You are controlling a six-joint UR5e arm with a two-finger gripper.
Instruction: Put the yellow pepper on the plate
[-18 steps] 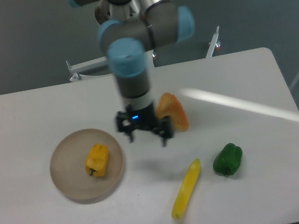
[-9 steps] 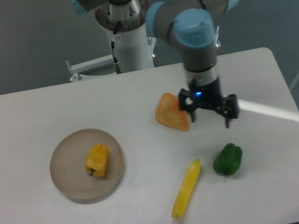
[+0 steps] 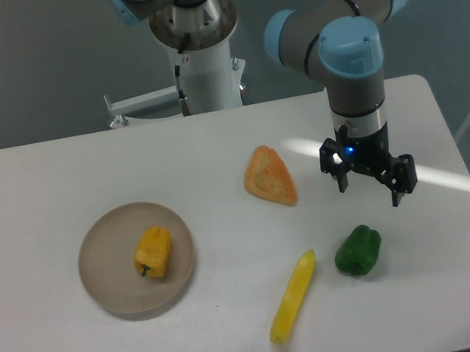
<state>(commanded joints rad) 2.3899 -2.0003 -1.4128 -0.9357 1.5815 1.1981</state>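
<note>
Now the yellow pepper (image 3: 153, 251) lies on the plate (image 3: 111, 286), a little right of its middle, near the surface's (image 3: 63, 175) left side. Well apart from it, toward the right edge, the claw (image 3: 369, 183) hangs with its two fingers spread wide and nothing between them. A green pepper (image 3: 358, 250) sits just below it, near the front edge. An orange wedge (image 3: 269, 175) lies beside the claw to the left, and a long yellow chili (image 3: 292, 297) lies by the front edge.
</note>
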